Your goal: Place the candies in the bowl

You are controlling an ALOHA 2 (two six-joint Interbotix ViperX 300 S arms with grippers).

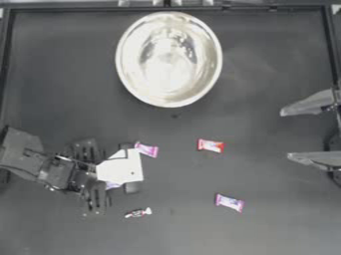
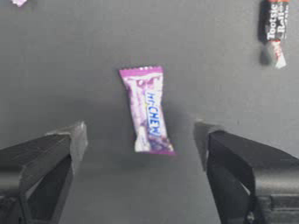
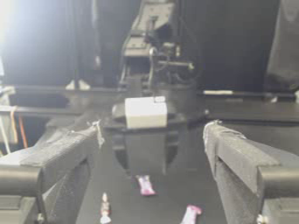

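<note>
- Thin twist-end candy (image 1: 137,213) lies nearest the bench's (image 1: 60,74) front edge;
- Left tool (image 1: 126,167) hovers wide over a purple candy (image 2: 148,109), straddling it for pickup;
- Right tool (image 1: 293,133) waits wide at the right edge;
- Bowl (image 1: 168,59) sits empty toward the far edge.

The dark table (image 1: 60,89) carries a shiny bowl (image 1: 168,59) near its far edge and wrapped candies scattered nearer: pink (image 1: 146,149), red (image 1: 210,145), purple (image 1: 230,202), a thin twisted one (image 1: 137,213).
</note>
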